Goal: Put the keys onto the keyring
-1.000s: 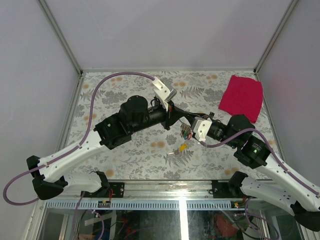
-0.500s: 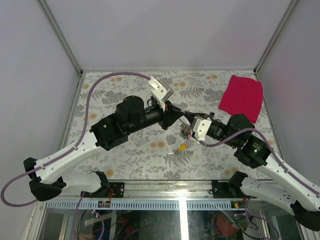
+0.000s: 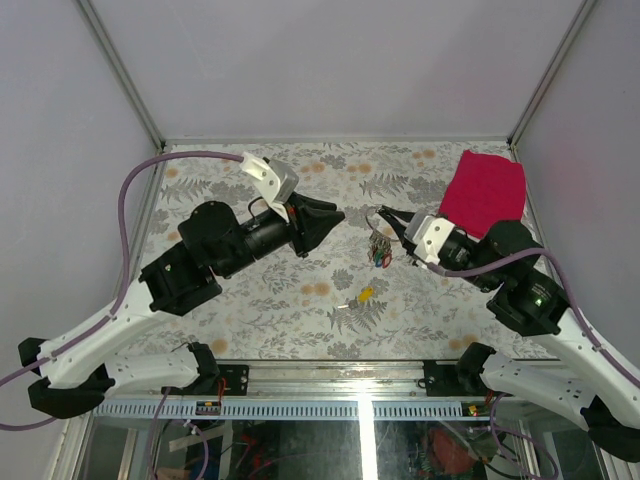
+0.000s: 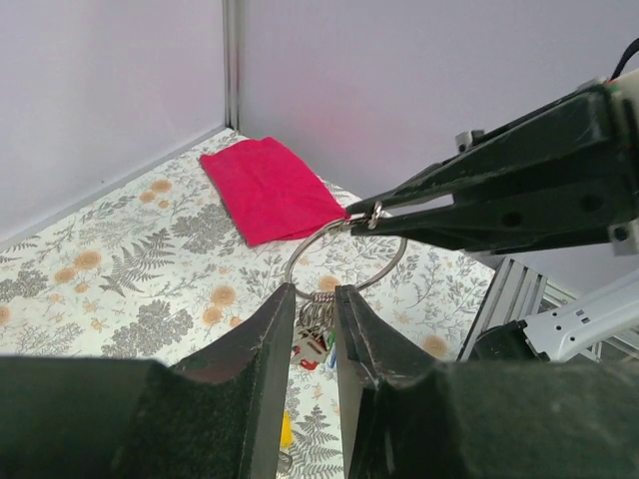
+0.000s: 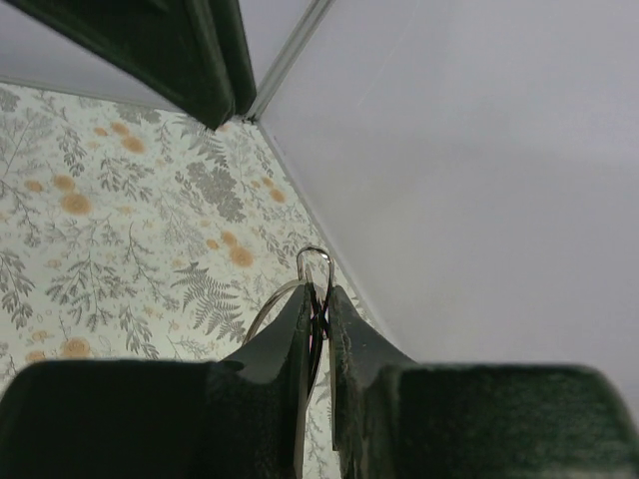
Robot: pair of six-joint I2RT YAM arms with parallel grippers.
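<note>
My right gripper [image 3: 386,218] is shut on the rim of a large thin silver keyring [image 4: 344,254] and holds it above the table; the ring also shows pinched between its fingers in the right wrist view [image 5: 318,284]. A bunch of keys [image 3: 378,250] with red, green and blue heads hangs from the ring on small loops [image 4: 318,314]. A yellow-headed key [image 3: 366,294] lies loose on the table below them, beside a small metal piece [image 3: 345,305]. My left gripper [image 3: 335,216] is slightly open and empty, a little to the left of the ring, pointing at it [image 4: 315,291].
A red cloth [image 3: 485,195] lies at the back right corner, also seen in the left wrist view [image 4: 265,188]. The floral table top [image 3: 250,300] is walled on the left, back and right. The near edge has a metal rail [image 3: 330,365].
My left arm has drawn back to the left, away from the ring. My right gripper has moved back and to the right, carrying the ring and the hanging keys.
</note>
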